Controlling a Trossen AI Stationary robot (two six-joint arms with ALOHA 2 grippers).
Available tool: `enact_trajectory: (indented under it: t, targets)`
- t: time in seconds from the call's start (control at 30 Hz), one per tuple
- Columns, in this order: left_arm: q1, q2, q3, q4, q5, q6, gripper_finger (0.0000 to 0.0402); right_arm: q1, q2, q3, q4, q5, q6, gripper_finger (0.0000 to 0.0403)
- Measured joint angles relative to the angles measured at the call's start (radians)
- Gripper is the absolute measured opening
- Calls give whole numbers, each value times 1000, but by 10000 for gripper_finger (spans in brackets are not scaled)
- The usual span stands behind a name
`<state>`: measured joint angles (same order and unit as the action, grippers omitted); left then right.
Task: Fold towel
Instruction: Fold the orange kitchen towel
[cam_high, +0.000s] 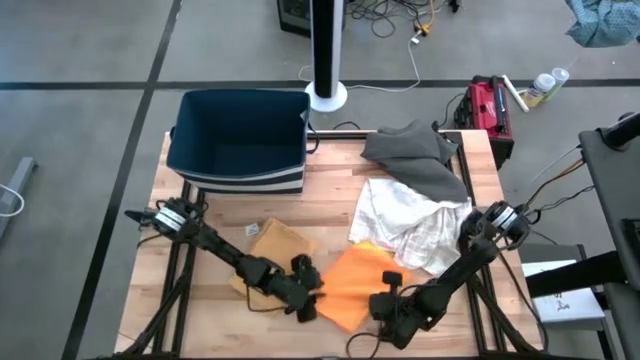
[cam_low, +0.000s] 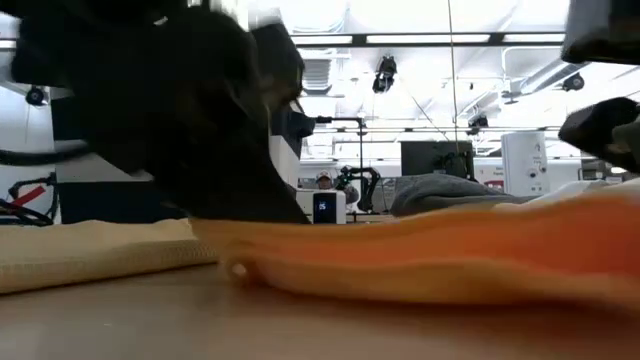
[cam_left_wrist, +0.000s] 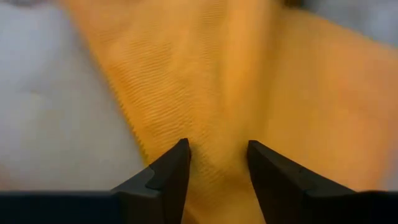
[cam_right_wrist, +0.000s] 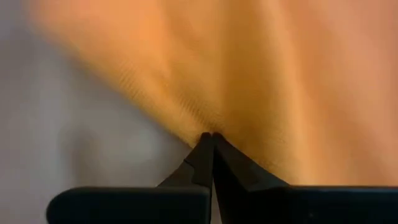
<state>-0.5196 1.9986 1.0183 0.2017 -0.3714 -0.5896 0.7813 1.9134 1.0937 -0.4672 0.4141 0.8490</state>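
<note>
An orange towel (cam_high: 352, 282) lies spread on the wooden table near its front edge; the low view shows it as a low orange mound (cam_low: 450, 250). My left gripper (cam_high: 308, 295) is open at the towel's left edge, and a ridge of orange cloth (cam_left_wrist: 217, 124) runs up between its fingers. My right gripper (cam_high: 385, 303) is shut at the towel's near right edge. My left gripper has one finger (cam_left_wrist: 174, 168) on either side of the orange cloth, coming slanting down from the table's left. Whether the fingers touch the cloth I cannot tell. My right gripper pinches the towel's edge (cam_right_wrist: 205, 127) between its two shut fingertips, slanting down from the table's right. One layer or several, I cannot tell. The rest of the towel lies on the table.
A folded tan towel (cam_high: 275, 243) lies just left of the orange one. A dark blue bin (cam_high: 240, 135) stands at the far left. A grey cloth (cam_high: 415, 155) and a white crumpled cloth (cam_high: 410, 222) lie at the far right, close behind the orange towel.
</note>
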Motion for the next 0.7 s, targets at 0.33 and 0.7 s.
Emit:
enact_trajectory:
  t: [0.33,0.7]
  targets:
    - [-29,13,135,-3,-49,91,162,-8,-126,31,-271,24,-76,0]
    - [111,88,279,-90,-53,291,156,46,-29,13,209,25,-30,0]
